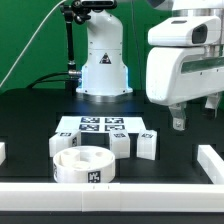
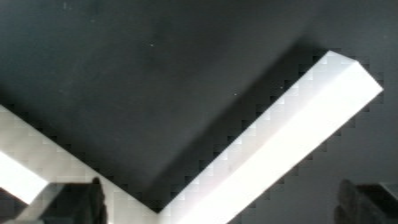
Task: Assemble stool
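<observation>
Seat [image 1: 83, 165] is lying flat on the worktop [image 1: 30, 120], well apart from my gripper [image 1: 197, 113]. It is sitting toward the exterior view's left of the gripper and clearly below it. I am holding the gripper up in the air beyond the seat's right side in that view, with the jaws standing wide apart and nothing between them.

I am making out 3 legs [image 1: 120, 143] just behind the seat. 1 is standing off its left rear and 2 are off its right rear, side by side. The 2 on the right are lying nearer to my gripper than the seat is. The marker board [image 1: 100, 126] is lying just behind the seat and the legs.

The seat is round, so I am finding no long axis to line the jaws up with. The legs are short and blocky, and I cannot tell their long axis from here.

My wrist view is taking in only dark worktop and 2 border rails [image 2: 294, 120] meeting in a corner, with no stool part under the gripper. I am judging that any pick is calling first for travel across toward the seat, then down.
</observation>
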Available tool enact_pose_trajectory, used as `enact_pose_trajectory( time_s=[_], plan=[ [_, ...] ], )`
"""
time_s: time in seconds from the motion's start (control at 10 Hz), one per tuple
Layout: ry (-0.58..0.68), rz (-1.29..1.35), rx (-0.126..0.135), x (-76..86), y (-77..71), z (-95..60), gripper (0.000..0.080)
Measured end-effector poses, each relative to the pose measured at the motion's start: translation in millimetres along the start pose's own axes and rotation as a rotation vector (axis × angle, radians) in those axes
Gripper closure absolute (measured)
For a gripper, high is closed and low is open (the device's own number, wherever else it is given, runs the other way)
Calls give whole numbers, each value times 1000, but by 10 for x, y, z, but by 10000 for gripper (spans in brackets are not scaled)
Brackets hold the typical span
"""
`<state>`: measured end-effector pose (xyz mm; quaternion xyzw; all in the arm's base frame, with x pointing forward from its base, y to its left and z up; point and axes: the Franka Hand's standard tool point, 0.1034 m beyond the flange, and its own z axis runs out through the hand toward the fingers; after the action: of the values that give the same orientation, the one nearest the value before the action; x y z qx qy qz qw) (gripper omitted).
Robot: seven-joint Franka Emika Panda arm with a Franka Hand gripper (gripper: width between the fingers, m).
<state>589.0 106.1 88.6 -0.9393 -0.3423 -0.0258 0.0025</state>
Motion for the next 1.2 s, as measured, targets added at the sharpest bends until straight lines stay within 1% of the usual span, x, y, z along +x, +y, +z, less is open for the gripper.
enact_pose_trajectory(
  time_s=[0.4,0.5,0.6,0.7,0.8,0.9,1.0,1.1,1.2],
  plan=[
    [0,0,0,-3,4,1,150],
    [2,-68,-5,-65,53,11,150],
    [-3,-147,-14,-312,180,59,150],
    [-7,-179,-17,-467,254,78,150],
    [-3,-238,-26,-628,380,97,150],
    [-3,-279,-33,-834,525,123,150],
    [-5,-239,-29,-860,537,127,150],
    [-4,-247,-28,-836,513,128,150],
    [-5,-245,-28,-846,522,131,150]
  ],
)
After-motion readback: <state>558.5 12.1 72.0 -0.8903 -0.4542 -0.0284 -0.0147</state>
